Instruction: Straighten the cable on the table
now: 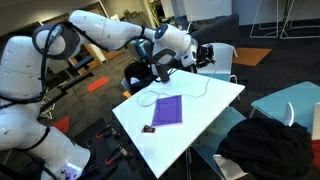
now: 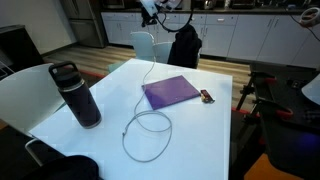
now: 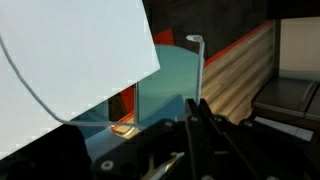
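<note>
- The pincer (image 3: 196,108) was seen with its fingers pressed together on the cable's end, held above the table's (image 2: 105,75) edge.
- The rest of the cable (image 2: 150,82) was laid on the table below the pincer, its loop curled farther from it than the purple pad (image 2: 170,92).

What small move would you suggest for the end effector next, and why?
I would probably move the end effector away from the loop of cable, past the far edge of the table. It hangs above that edge, jaws apparently shut on the cable's end, while the cable curls in a loop beside the purple pad. Pulling it straight needs no new grasp first.
</note>
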You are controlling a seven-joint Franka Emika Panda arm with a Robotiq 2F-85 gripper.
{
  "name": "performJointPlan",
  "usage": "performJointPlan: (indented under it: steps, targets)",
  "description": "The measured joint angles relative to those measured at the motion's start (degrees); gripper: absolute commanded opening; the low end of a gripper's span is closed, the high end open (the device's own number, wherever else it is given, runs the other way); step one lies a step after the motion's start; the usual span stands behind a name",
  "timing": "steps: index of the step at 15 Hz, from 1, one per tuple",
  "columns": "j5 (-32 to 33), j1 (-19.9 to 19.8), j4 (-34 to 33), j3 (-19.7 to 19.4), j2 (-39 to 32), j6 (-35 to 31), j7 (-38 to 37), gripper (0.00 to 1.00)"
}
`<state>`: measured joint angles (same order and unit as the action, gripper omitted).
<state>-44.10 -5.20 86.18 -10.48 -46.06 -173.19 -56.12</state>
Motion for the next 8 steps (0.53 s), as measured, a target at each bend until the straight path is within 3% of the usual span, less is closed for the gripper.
performJointPlan:
  steps: [2,7,8]
  targets:
    - [1.3,-2.4,-5.8,1.4,-4.1,3.1,-0.3,0.01]
    - [1.3,-10.3,-20.0,11.6,-12.9,15.8,1.9,0.01]
    - [1.3,-10.7,-22.1,12.0,-14.5,18.1,1.6,0.29]
